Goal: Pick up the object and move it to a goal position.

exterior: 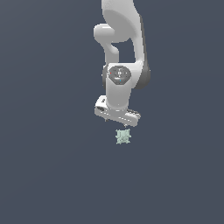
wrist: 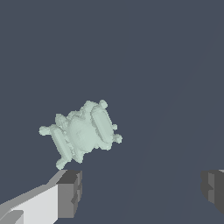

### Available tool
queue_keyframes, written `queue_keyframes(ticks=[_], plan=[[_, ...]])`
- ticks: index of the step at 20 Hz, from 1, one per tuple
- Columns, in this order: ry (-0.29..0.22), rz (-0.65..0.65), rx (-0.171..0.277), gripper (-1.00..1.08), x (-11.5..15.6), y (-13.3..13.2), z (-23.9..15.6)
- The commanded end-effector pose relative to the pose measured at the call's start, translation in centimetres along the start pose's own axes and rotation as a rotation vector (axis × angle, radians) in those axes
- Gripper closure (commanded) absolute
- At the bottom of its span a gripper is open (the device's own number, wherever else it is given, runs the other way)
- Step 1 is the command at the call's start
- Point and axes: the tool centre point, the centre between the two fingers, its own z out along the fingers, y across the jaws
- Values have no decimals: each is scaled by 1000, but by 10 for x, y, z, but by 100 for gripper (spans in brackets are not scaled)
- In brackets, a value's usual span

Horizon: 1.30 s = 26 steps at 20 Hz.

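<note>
The object (exterior: 123,136) is a small pale mint-green blocky thing with spiky edges, lying on the flat dark surface. In the exterior view it sits just below my gripper (exterior: 116,123), toward the exterior view's right of the hand. The wrist view shows the object (wrist: 81,133) apart from both fingertips, close to one grey pad (wrist: 70,193) and far from the other pad (wrist: 213,189). My gripper (wrist: 141,191) is open, with nothing between its fingers. The white arm hangs straight down over the spot.
A plain dark blue-grey surface (exterior: 52,166) fills both views. No other objects, containers or edges show.
</note>
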Motion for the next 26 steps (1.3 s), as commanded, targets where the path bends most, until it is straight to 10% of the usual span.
queue_keyframes(ticks=[1, 26], plan=[[2, 68, 3, -92, 1, -3, 1], [18, 729, 31, -92, 13, -32, 15]])
